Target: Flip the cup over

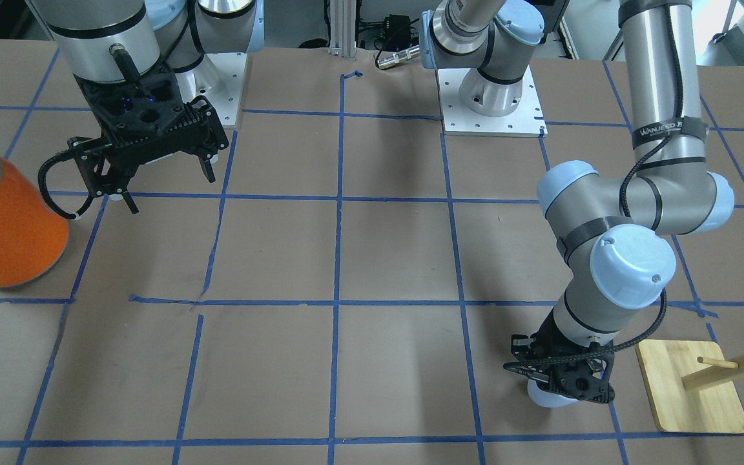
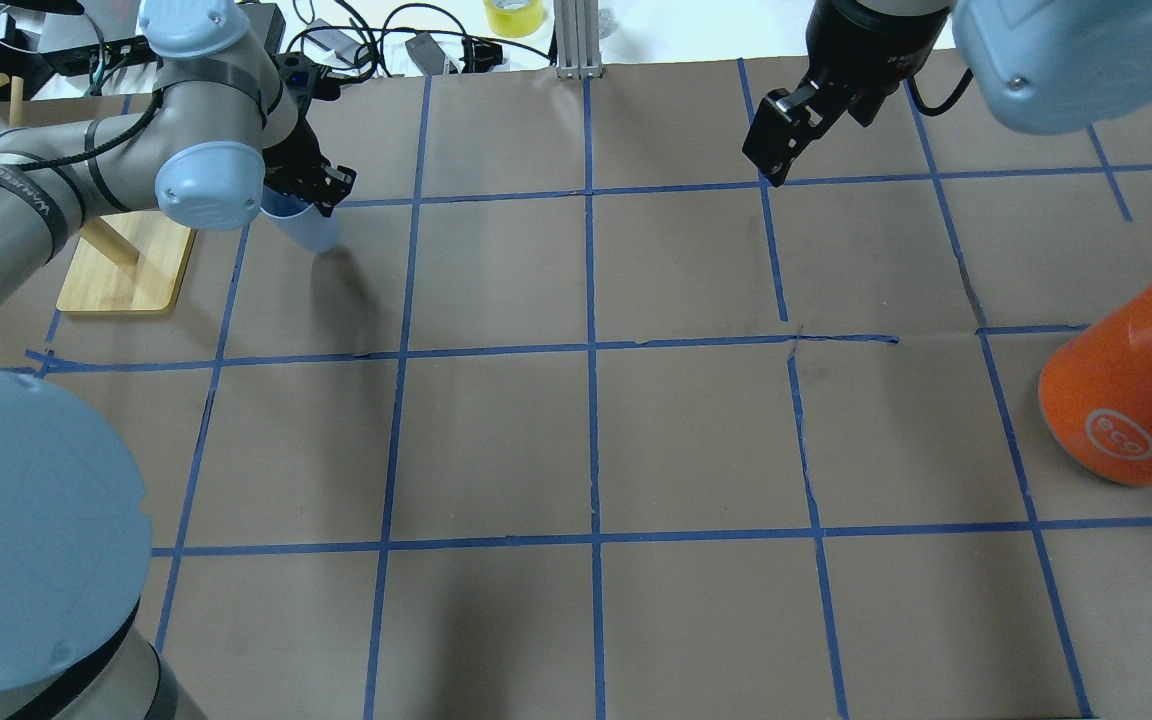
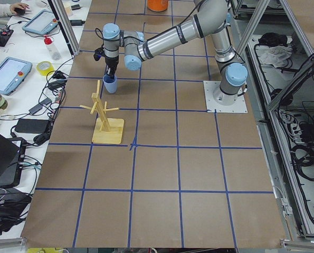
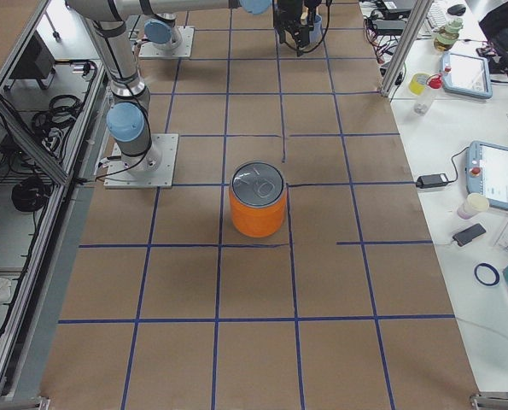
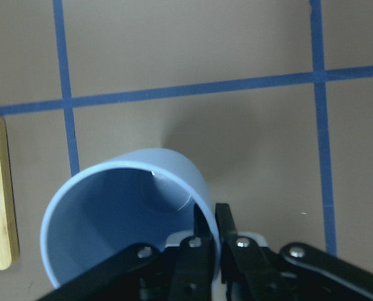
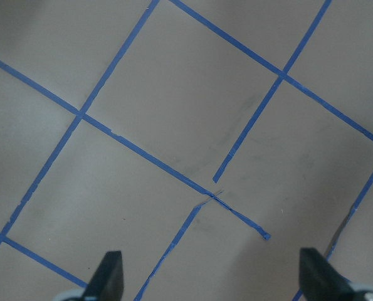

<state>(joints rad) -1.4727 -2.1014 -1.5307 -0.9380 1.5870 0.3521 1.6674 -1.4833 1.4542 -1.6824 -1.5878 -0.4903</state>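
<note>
My left fingers [image 5: 225,227] are clamped on the cup [image 5: 105,213] at its rim, near the stand [image 2: 126,270]. My right fingers [image 6: 108,271] hang spread apart above the worktop [image 6: 173,94].

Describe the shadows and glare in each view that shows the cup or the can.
Left wrist view: the cup throws a soft shadow up and right onto the table. Overhead view: its shadow trails toward the robot. Front-facing view: the orange can shows white glare on its silver top.
</note>
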